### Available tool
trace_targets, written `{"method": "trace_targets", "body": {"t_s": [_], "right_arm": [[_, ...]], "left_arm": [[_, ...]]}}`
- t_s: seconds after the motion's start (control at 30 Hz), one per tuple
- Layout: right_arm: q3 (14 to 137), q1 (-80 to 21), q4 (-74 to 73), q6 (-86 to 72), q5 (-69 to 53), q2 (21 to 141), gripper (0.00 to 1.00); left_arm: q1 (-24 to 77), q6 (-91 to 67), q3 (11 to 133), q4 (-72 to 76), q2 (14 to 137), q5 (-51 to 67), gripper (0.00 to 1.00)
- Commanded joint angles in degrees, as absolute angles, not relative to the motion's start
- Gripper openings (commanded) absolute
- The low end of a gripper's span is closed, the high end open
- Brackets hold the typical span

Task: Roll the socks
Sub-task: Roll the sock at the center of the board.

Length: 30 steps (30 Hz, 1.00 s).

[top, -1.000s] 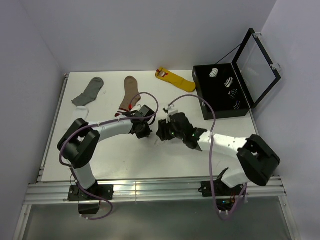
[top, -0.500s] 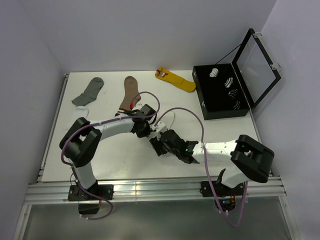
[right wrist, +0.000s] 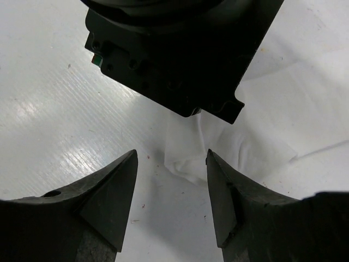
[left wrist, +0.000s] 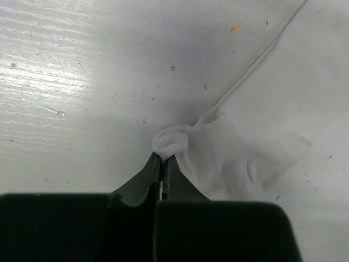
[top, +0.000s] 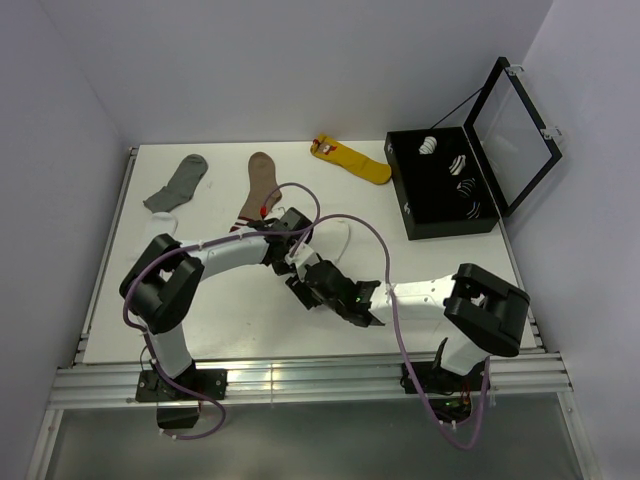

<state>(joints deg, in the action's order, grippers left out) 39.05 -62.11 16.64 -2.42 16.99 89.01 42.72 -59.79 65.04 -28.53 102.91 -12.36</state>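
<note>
Sock pinch, lower centre of the left wrist view.
My left gripper (left wrist: 162,159) is clamped on a bunched fold of the white sock (left wrist: 256,125); my right gripper (right wrist: 171,164) stands apart just beside it.

The left arm (top: 215,255) is arching toward the frame's centre, its left gripper (left wrist: 162,157) clamping a fold of the white sock (left wrist: 245,136). The right arm (top: 420,295) is stretching leftward, its right gripper (right wrist: 171,164) spreading its fingers wide.

Left pincer (top: 292,263) beside right pincer (top: 302,283)
</note>
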Motion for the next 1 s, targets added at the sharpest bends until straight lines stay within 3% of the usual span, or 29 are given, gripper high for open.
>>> {"method": "trace_targets", "body": {"t_s": [0.0, 0.33, 0.73, 0.97], "right_arm": [[41.84, -63.37, 19.07, 0.95, 18.63, 89.47, 0.61], [41.93, -64.6, 20.12, 1.41, 18.81, 89.74, 0.53], [32.09, -64.34, 30.32, -5.45, 22.5, 84.2, 0.56], [32.52, -64.6, 31.02, -3.61, 20.57, 83.76, 0.57]], "left_arm": [[43.07, -58.89, 66.62, -29.18, 104.24, -12.13, 0.0], [43.15, -58.54, 66.71, -29.45, 104.15, -11.96, 0.0], [42.28, -58.71, 65.57, -28.56, 103.71, -10.02, 0.0], [41.57, -58.71, 66.27, -29.44, 103.62, -9.93, 0.0]]}}
